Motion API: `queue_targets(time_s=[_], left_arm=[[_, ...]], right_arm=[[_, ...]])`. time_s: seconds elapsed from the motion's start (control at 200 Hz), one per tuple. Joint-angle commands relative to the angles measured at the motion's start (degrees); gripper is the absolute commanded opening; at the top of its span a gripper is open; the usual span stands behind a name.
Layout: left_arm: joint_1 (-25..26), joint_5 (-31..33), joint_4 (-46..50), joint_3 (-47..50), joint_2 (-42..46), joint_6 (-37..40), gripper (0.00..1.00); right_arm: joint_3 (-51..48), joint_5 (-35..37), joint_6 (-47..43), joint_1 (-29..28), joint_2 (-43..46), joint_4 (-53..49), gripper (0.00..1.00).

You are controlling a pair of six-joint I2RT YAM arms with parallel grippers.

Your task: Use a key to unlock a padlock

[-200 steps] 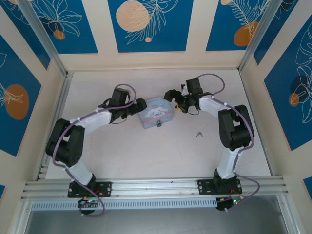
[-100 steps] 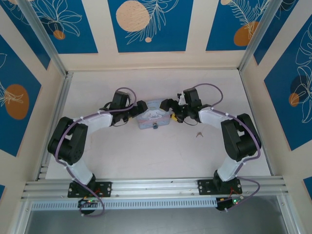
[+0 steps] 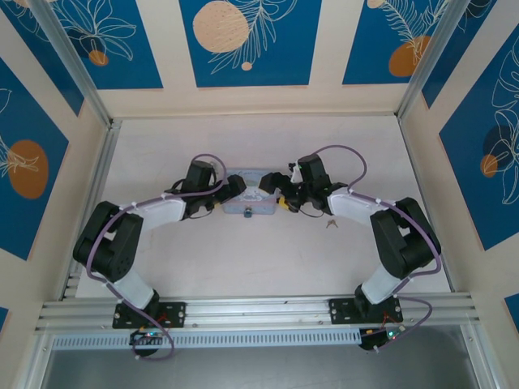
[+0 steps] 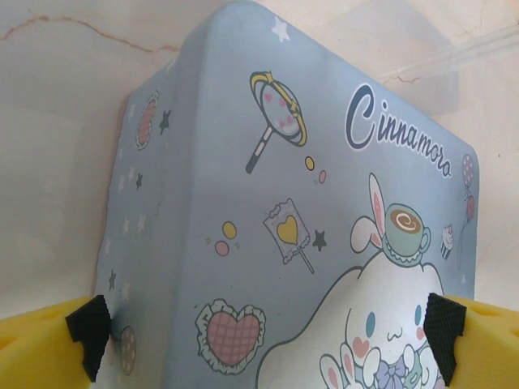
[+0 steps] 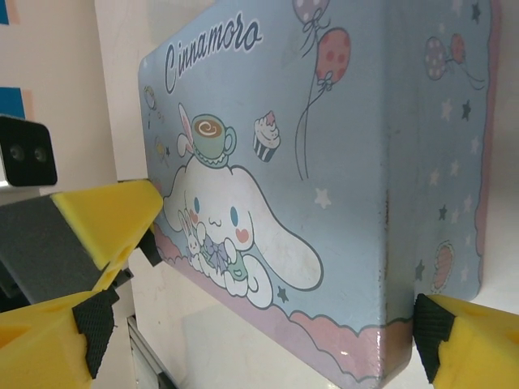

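Both arms reach in to the middle of the surface (image 3: 243,259) and meet at the pale blue cartoon tin (image 3: 253,193), one at each end. The left hand (image 3: 236,188) is spread wide, with the tin's end between its yellow fingers. Its black pads (image 4: 87,324) sit right by the tin's sides, though I can't tell whether they press on it. The right hand (image 3: 280,193) is spread wide too. One of its pads is at the tin's corner, the other stands clear of it, and nothing is gripped. The little dark padlock (image 3: 246,214) hangs at the tin's near edge, between the two hands. The small key (image 3: 330,222) lies loose on the surface to the right, just beside the right arm and apart from the tin.
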State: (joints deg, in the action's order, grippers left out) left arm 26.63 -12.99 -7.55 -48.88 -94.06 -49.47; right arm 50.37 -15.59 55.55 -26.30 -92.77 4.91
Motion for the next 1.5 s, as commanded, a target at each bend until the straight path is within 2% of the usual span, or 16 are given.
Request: queue_targets(time_s=[0.0,0.255,0.385,0.55,0.675,0.78,0.885,0.985,1.205,1.49], left_arm=[[2.00,-0.45,-2.46,0.28,1.43,-1.23,1.00],[4.04,2.10,-3.65,2.41,2.65,-2.79,1.00],[3.97,5.65,-0.83,2.41,3.30,-1.67,1.00],[3.35,12.50,5.23,2.20,7.64,1.45,1.00],[2.92,16.15,9.40,3.52,12.84,2.46,1.00],[2.81,15.69,6.76,8.99,18.33,-1.41,1.00],[2.86,13.87,3.51,14.68,22.68,-6.35,1.00],[2.89,12.52,4.20,16.53,24.53,-8.06,1.00],[2.92,10.62,7.55,15.05,24.51,-6.69,1.00],[3.07,9.60,6.24,15.14,23.49,-6.72,1.00]], right_arm=[[-0.95,1.02,1.44,-0.32,2.14,-0.01,0.97],[-3.28,2.45,2.47,-0.42,3.65,0.35,0.97],[-4.14,4.48,1.74,-0.12,4.88,-0.38,0.99],[-6.16,11.01,0.50,2.95,12.50,-6.27,1.00],[-5.54,15.87,-1.59,6.75,18.85,-16.60,1.00],[-3.28,18.59,-3.35,11.04,20.18,-28.36,0.94],[-3.36,19.37,-3.68,14.24,20.26,-34.27,0.89],[-4.76,19.55,-2.41,16.12,20.35,-36.31,0.81],[-5.98,21.03,4.59,17.35,19.37,-38.25,0.61],[-4.47,22.89,13.18,17.51,13.97,-41.36,0.54]])
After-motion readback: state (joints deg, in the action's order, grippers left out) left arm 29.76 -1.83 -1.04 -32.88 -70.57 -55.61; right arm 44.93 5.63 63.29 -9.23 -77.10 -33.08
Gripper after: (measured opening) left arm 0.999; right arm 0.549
